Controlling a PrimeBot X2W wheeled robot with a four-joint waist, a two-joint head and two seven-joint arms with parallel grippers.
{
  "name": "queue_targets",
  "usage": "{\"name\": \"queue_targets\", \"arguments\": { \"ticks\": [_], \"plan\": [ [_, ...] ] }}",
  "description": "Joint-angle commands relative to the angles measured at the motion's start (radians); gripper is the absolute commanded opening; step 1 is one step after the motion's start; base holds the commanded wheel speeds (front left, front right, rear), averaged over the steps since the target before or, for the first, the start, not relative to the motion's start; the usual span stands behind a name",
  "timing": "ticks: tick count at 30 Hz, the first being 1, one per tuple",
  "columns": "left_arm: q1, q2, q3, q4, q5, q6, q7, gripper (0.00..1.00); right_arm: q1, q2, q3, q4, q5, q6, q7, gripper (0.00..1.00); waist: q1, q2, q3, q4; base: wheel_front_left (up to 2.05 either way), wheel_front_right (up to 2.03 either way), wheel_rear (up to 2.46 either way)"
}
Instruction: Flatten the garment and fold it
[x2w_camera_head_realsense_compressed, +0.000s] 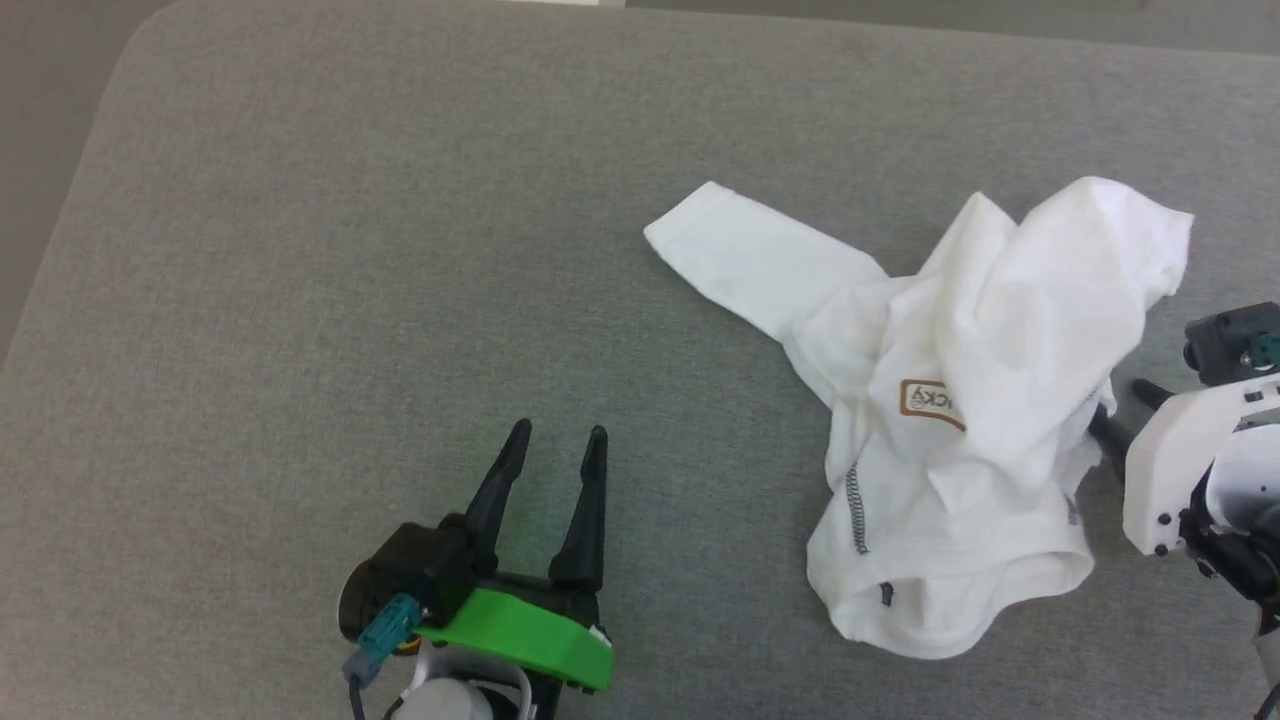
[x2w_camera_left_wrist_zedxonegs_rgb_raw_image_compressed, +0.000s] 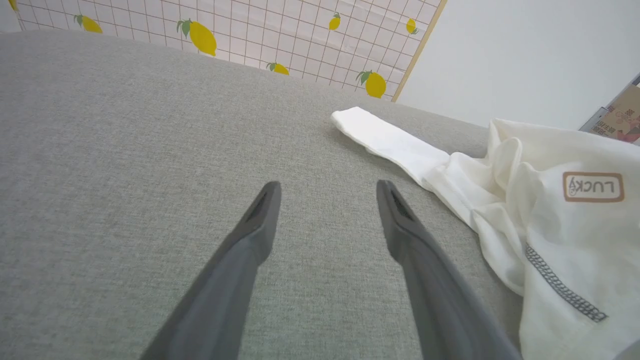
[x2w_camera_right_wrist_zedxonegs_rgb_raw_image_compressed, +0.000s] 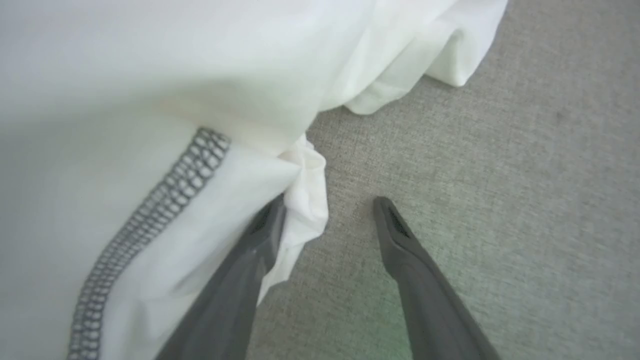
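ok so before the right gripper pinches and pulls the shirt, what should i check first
1. Is the left gripper clear of the garment: ok, it is open over the table, apart from the sleeve.
2. Is the right gripper at the garment's edge: ok, a bunched fold lies between its fingers, against one finger.
3. Is the right gripper shut on fabric: not ok, the jaws stand apart.
4. Is the garment flat: not ok, it is crumpled, with the body folded over itself.
5. How many layers are in the fold: cannot tell.
6. Is there room to spread: ok, wide grey table lies to the garment's left.
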Motion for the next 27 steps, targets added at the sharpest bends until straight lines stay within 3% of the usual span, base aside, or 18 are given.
{"name": "queue_targets", "arguments": {
  "ticks": [1,9,15,21,27],
  "plan": [
    [-0.021,-0.004,-0.001,-0.002,-0.008,0.007,-0.004,1.0,-0.004,0.011,0.015,0.031,0.002,-0.002,-0.009,0.0,0.0,-0.0001,0.015,0.012,0.0,0.0,0.0],
    [-0.023,-0.005,0.017,0.003,-0.022,0.017,-0.004,1.0,-0.044,0.025,-0.036,0.032,-0.033,-0.002,-0.1,0.0,0.0,-0.0001,-0.018,-0.032,0.0,0.0,0.0],
    [-0.002,-0.005,0.035,0.018,-0.035,0.016,-0.004,1.0,-0.077,0.047,-0.096,-0.067,-0.044,-0.002,-0.141,0.0,0.0,-0.0001,-0.101,-0.086,0.0,0.0,0.0],
    [0.043,-0.005,0.057,0.022,-0.044,0.021,-0.004,1.0,-0.008,0.09,-0.296,-0.285,-0.068,-0.002,-0.125,0.0,0.0,-0.0001,-0.172,-0.122,0.0,0.0,0.0],
    [0.084,-0.005,0.073,0.019,-0.049,0.02,-0.004,1.0,0.217,0.23,-0.503,-0.45,-0.106,-0.002,-0.04,0.0,0.0,-0.0001,-0.175,-0.147,0.0,0.0,0.0]
  ]
}}
